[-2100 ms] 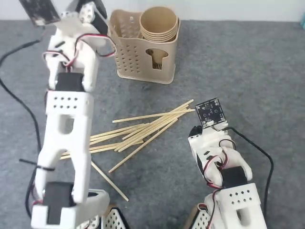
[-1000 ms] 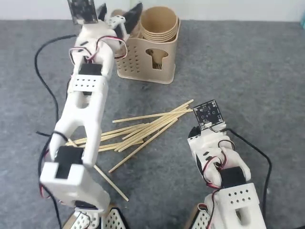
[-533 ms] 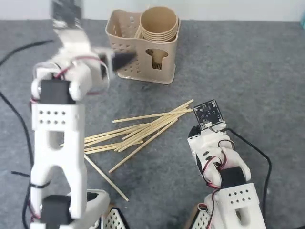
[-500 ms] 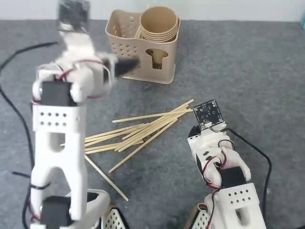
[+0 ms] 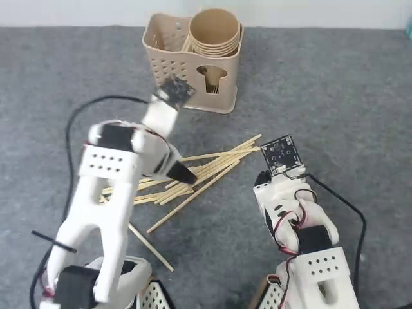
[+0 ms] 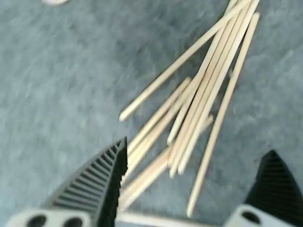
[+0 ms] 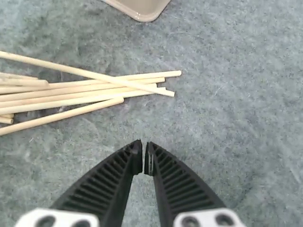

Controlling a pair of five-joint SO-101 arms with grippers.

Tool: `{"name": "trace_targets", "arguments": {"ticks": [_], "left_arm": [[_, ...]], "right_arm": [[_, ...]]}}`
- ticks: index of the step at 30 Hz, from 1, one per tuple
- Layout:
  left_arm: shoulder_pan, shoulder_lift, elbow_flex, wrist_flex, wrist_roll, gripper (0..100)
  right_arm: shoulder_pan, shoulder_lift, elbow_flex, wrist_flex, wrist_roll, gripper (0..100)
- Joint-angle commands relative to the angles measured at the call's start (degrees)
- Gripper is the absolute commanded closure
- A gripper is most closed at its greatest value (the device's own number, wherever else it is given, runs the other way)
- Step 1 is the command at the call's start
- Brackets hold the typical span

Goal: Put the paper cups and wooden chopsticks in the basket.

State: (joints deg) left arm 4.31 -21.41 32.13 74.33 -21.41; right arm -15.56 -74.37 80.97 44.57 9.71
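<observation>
near the front on the right, the right hand (image 7: 143, 149) hangs low over the grey surface (image 5: 335, 96), its two fingers pressed together on nothing, just short of the right tips of the wooden chopsticks (image 5: 206, 168). one stray chopstick (image 5: 149, 248) lies apart at the near left. a little farther, the left hand (image 6: 198, 147) hovers over the left part of the pile, fingers spread wide and holding nothing, the sticks lying loose under the gap. at the far side stands the basket (image 5: 187, 77), with the paper cups (image 5: 214, 29) nested in a stack in its right compartment. the cup half looks done. the chopsticks, a fanned heap between the arms and the basket, are what is left. i cannot tell whether any sticks are already in the left compartment.
</observation>
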Motion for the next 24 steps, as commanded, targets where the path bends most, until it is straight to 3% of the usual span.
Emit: {"name": "trace_targets", "arguments": {"ticks": [1, 6, 14, 21, 24], "left_arm": [[3.4, -1.9, 4.0, -9.1, -1.8, 69], [6.2, 7.9, 1.9, -13.5, -1.2, 67], [6.2, 31.8, -15.8, -10.1, -1.6, 64], [5.9, 43.3, -23.2, -9.3, -1.8, 64], [6.2, 46.0, -26.3, -5.1, -3.8, 70]], "right_arm": [[0.4, -0.9, -0.4, -1.5, 0.9, 96.5], [0.4, -0.9, -0.4, -1.5, 0.9, 96.5], [0.5, -0.9, -0.5, -1.5, 1.0, 96.5], [0.7, -0.9, -0.7, -1.5, 1.0, 96.5], [0.7, -0.9, -0.8, -1.5, 1.0, 96.5]]}}
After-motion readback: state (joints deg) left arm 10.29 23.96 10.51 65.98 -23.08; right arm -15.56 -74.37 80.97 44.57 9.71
